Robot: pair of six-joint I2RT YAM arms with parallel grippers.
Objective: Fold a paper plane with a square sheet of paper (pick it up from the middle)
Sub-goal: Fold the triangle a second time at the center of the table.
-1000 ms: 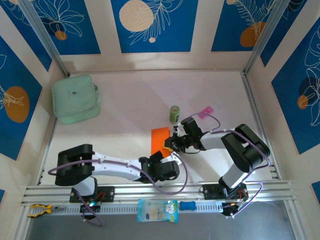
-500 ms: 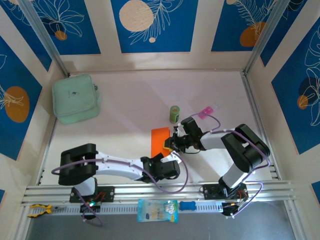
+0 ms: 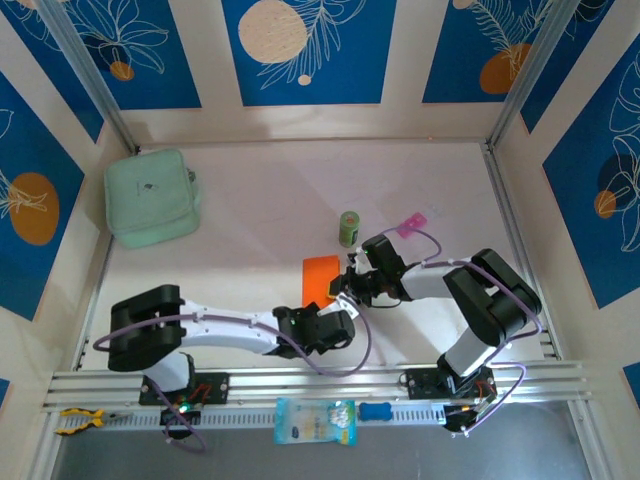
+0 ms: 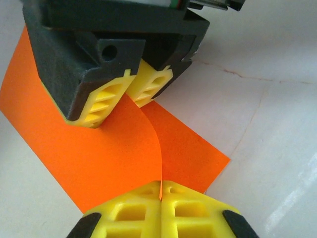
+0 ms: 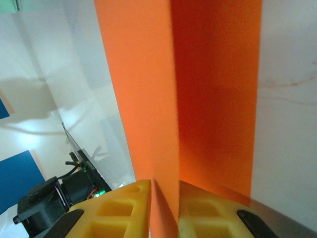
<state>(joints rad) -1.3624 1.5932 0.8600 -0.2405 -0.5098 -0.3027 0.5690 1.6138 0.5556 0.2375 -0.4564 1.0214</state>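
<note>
Two grippers held one sheet. Nearest the bases, the left gripper [image 4: 161,186] had its yellow fingers pressed together on the near edge of the thin, bright orange square sheet of paper [image 4: 99,153], where a curled flap stood raised. The sheet lay on the white table [image 3: 260,200], its long axis running away from those fingers toward the right gripper [image 4: 130,91], which pinched the flap's far end. Beyond stood one small green can [image 3: 348,228].

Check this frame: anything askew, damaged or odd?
The square sheet of paper is not flat: its upper flap bows up in a curve between the left gripper and right gripper, both pinching it. No tear visible. Thin crack-like line on the table.
</note>
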